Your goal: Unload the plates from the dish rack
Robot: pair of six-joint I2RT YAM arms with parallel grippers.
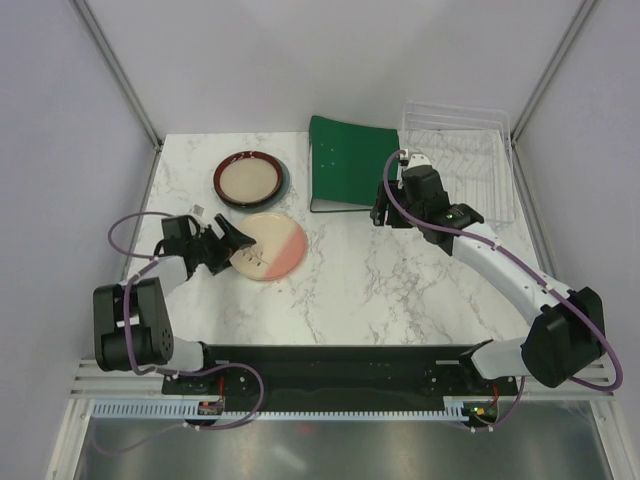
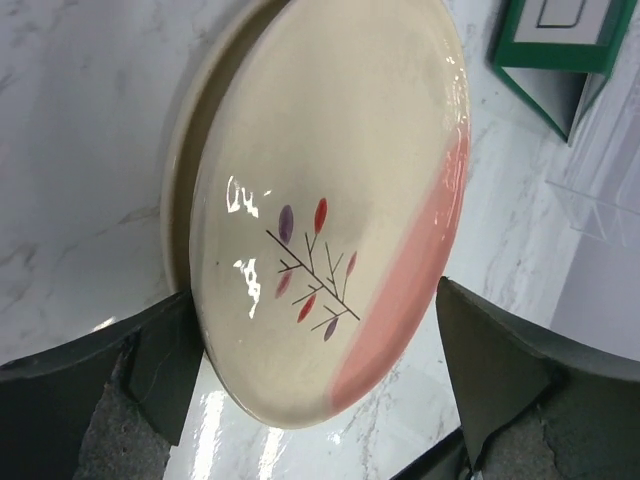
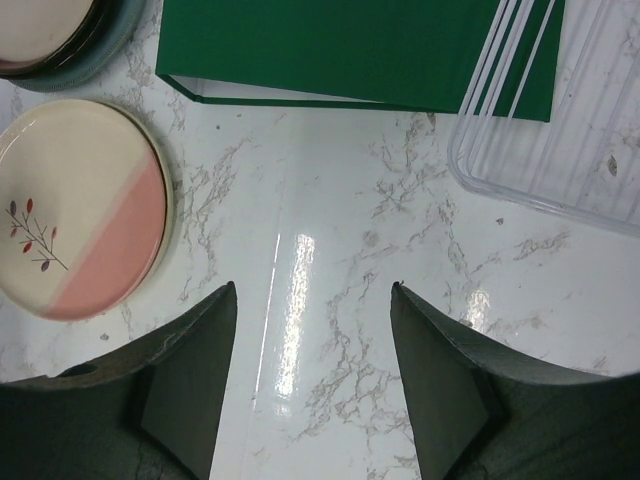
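The cream-and-pink plate [image 1: 271,245] with a sprig motif lies flat on the table on top of another cream plate, whose rim shows in the left wrist view [image 2: 183,180]. My left gripper [image 1: 234,248] is open, with one jaw on each side of the near edge of the top plate [image 2: 330,200]. The dark-red-rimmed plate [image 1: 248,178] rests on the slate grey plate [image 1: 284,184] at the back left. The clear dish rack [image 1: 462,160] stands at the back right, with no plates visible in it. My right gripper [image 1: 381,213] is open and empty above bare table [image 3: 312,300].
A flat green binder [image 1: 350,162] lies between the plates and the rack, its right edge by the rack [image 3: 560,130]. The right wrist view also shows the binder [image 3: 350,45] and the pink plate [image 3: 85,210]. Marble table runs toward the front.
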